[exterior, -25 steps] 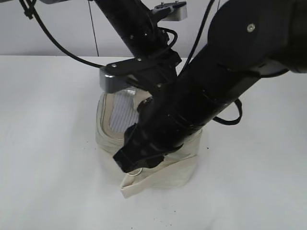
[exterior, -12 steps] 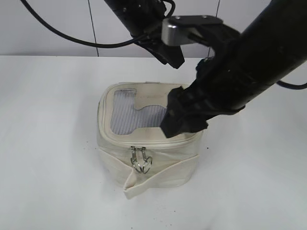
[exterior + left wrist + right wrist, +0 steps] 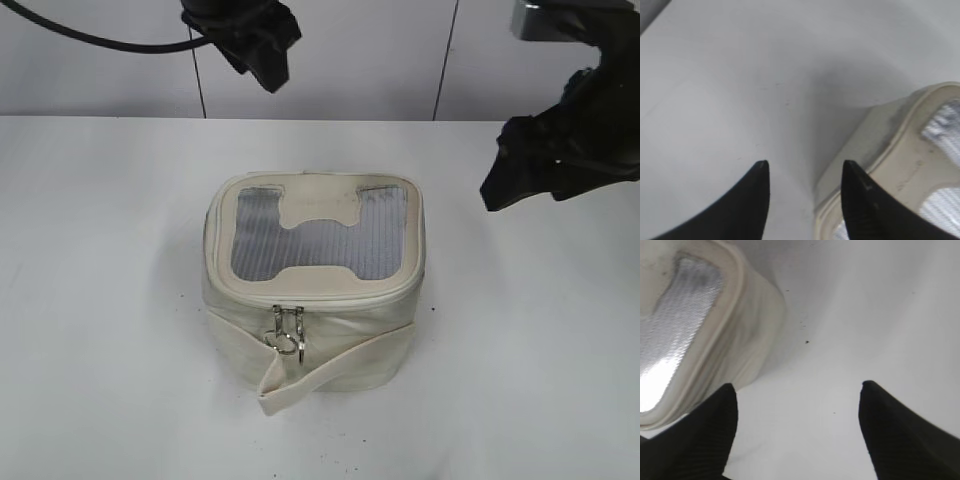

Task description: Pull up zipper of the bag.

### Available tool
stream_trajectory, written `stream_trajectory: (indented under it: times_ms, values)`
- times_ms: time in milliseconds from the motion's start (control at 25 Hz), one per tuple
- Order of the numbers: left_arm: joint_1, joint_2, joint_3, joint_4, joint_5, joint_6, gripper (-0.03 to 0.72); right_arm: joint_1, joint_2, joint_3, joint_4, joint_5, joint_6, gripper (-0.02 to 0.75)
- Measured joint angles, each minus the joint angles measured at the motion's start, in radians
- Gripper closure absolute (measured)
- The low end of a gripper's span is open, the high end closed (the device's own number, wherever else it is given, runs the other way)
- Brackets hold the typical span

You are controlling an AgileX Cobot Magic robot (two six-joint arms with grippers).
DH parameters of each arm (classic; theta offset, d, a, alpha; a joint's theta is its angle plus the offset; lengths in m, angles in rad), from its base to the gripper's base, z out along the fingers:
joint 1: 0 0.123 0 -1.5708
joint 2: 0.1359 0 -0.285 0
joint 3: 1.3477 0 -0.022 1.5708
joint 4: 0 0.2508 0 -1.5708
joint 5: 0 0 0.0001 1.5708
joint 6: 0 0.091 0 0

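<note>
Two grippers hang above the white table (image 3: 100, 300), and neither one touches the bag (image 3: 312, 290). The bag stands upright near the middle of the table, a little closer to the front edge than to the back edge. Its lid faces up and shows a grey mesh window (image 3: 320, 238) with a cream patch across it. The zipper (image 3: 300, 297) runs around the rim of the lid and looks closed along the front side. Two silver pulls (image 3: 287, 330) with round rings hang down together on the front wall of the bag, just left of its middle. A cream strap (image 3: 330, 368) goes across the front wall and its loose end rests on the table before the bag.

The left gripper (image 3: 262, 45) is up near the back edge, behind the bag and well apart from it. In the left wrist view its fingers (image 3: 752, 200) are spread, with bare table between them, and one corner of the bag is at the right.

The right gripper (image 3: 535, 170) is in the air toward the right edge, beside the bag and apart from it. In the right wrist view its fingers (image 3: 705, 440) are wide apart and grip nothing; the bag is at the upper left there.
</note>
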Motion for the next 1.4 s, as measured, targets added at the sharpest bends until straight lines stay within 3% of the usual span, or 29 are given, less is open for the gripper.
stream_trajectory:
  times_ms: [120, 360, 640, 800, 1120, 1400]
  values:
    - [0.024, -0.023, 0.001, 0.095, 0.007, -0.128, 0.325, -0.077, 0.0, 0.0, -0.007, 0.001, 0.001, 0.153]
    - [0.15, -0.154, 0.069, 0.131, 0.007, -0.28, 0.328, -0.193, -0.005, 0.0, -0.045, 0.044, 0.017, 0.153]
    - [0.355, -0.466, 0.419, 0.139, 0.005, -0.328, 0.33, -0.216, -0.086, 0.0, -0.196, 0.114, 0.118, 0.153]
    - [0.438, -0.683, 0.666, 0.141, 0.007, -0.334, 0.335, -0.216, -0.182, 0.006, -0.219, 0.161, 0.14, 0.153]
    - [0.458, -1.211, 1.088, 0.12, -0.112, -0.334, 0.335, -0.216, -0.469, 0.159, -0.22, 0.202, 0.143, 0.153]
    - [0.458, -1.618, 1.335, 0.079, -0.161, -0.334, 0.335, -0.216, -0.817, 0.35, -0.221, 0.208, 0.127, 0.153]
